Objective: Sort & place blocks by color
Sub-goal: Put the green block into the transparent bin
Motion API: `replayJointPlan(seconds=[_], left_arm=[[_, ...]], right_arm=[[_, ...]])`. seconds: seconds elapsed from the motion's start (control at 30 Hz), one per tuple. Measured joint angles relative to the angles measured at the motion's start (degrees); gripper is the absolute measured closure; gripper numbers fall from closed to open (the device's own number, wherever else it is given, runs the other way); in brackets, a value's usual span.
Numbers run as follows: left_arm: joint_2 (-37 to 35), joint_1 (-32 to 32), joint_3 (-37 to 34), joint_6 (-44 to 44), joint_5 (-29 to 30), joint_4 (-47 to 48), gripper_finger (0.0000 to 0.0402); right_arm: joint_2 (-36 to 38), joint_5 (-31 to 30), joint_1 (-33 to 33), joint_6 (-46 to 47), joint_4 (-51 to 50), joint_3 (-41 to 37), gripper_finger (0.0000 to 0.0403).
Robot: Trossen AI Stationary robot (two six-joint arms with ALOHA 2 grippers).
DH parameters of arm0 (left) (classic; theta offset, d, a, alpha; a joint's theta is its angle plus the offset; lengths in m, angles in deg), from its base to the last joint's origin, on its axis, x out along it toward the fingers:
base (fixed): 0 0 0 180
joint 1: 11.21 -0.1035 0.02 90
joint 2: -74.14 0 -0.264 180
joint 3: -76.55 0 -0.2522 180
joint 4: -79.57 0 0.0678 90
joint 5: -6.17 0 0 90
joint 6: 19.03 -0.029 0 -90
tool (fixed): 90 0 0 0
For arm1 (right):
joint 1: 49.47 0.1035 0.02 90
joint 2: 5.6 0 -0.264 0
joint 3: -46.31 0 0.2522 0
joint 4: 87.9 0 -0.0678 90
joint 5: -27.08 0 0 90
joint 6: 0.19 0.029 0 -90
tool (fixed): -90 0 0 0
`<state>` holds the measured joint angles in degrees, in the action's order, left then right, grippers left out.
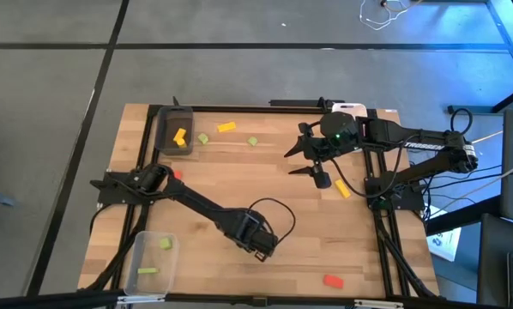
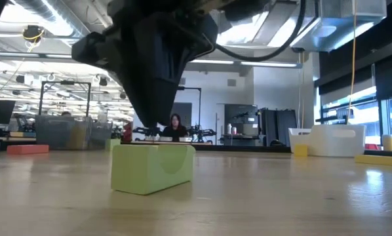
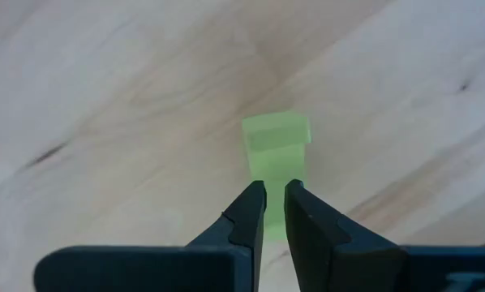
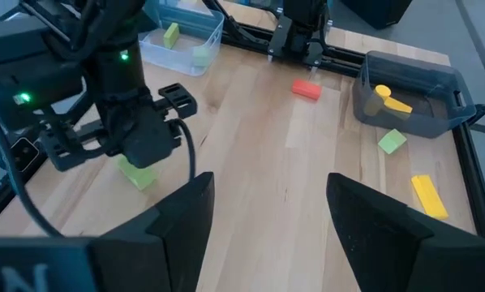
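My left gripper point(image 1: 261, 245) stands near the table's front middle, pointing down, nearly shut and empty above a light green block point(image 3: 276, 150). The low view shows that block point(image 2: 153, 168) right at the table top. My right gripper point(image 1: 306, 165) hangs open and empty above the table's far right part. Loose on the wood lie three green blocks point(image 1: 203, 138) point(image 1: 252, 142), two yellow bars point(image 1: 226, 127) point(image 1: 342, 189) and two red blocks point(image 1: 332, 280) point(image 1: 178, 174). A yellow block point(image 1: 180, 137) lies in the dark grey tray point(image 1: 164, 123). Two green blocks point(image 1: 165, 245) point(image 1: 147, 272) lie in the clear tray point(image 1: 136, 257). My left gripper has nothing between its two fingers point(image 3: 249, 212). The fingers come from above, pointing steeply down. The block rests on the table below them.
A white tray point(image 1: 349, 109) stands at the far right, behind the right arm. Black rails frame the table's left point(image 1: 145, 154), far and right sides. Bare wood lies between the two grippers. A person point(image 2: 176, 126) sits in the room beyond the table.
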<state>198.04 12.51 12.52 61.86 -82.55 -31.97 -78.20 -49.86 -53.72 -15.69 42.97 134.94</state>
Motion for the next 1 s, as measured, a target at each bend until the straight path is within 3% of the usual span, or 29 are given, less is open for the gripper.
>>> replayJointPlan(seconds=[0.43, 1.0], left_arm=[[0.00, 0.07, 0.00, 8.98, 2.51, -0.27, 0.0347], [0.05, -0.03, 0.00, 17.57, 2.59, -2.13, 0.0182]], right_arm=[[0.00, 0.02, 0.00, 0.00, 0.00, 0.00, 0.0163], [0.00, 0.01, -0.01, 0.01, -0.02, 0.00, 0.0163]])
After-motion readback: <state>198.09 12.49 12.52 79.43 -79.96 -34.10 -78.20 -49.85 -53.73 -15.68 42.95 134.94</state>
